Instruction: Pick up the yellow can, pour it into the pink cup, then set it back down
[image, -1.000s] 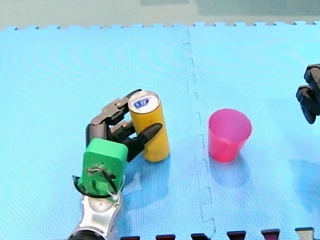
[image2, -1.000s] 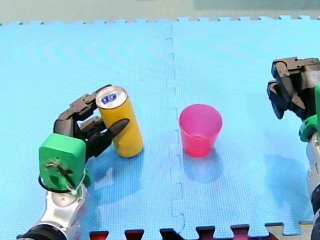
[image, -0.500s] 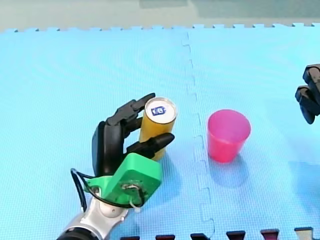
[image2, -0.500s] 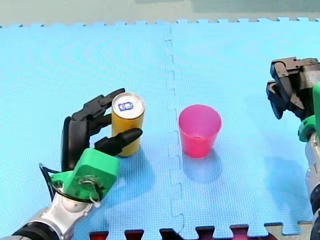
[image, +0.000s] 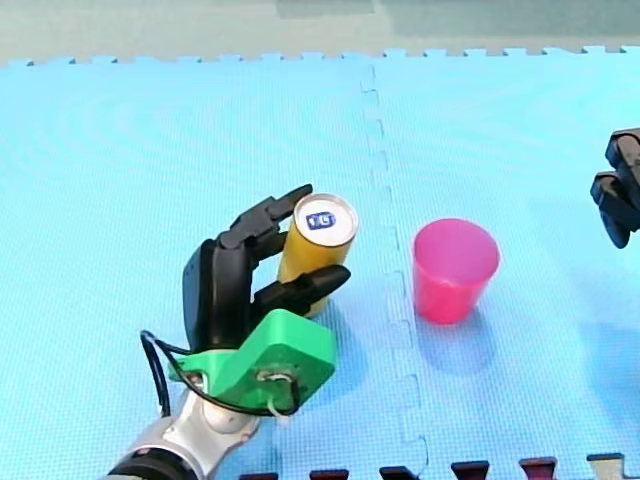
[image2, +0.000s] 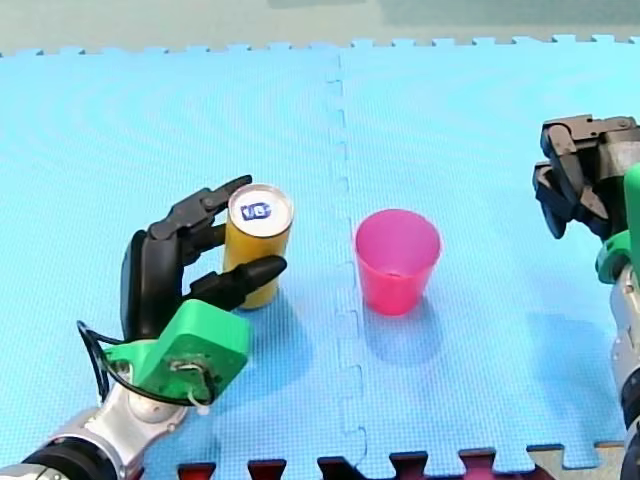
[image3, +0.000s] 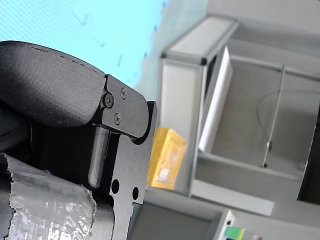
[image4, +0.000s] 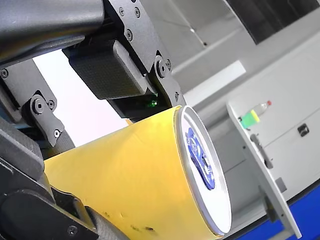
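The left hand (image: 235, 290) is wrapped around the yellow can (image: 312, 250). Its thumb presses the near side and its two fingers (image: 262, 214) curl over the far side, so the grip sits on the can's body and leaves the lidded top free, which suits a pour. The second wrist view shows the same hold up close, with the can's wall clamped between the dark finger links. The can leans slightly, top toward the robot. The thumb hides its base, so I cannot tell whether it is touching the blue foam mat (image: 120, 150) or is just clear of it; probably the can is being set back down.

The can is left of the mat's centre seam, nearer the front edge than the back. The pink cup (image: 455, 270) stands upright, mouth open, just across that seam to the right. It is near the can but not touching it, so the carry was likely short.

The right hand (image2: 575, 185) is closed on nothing at the mat's right edge, well clear of the cup and of the likely pouring path.
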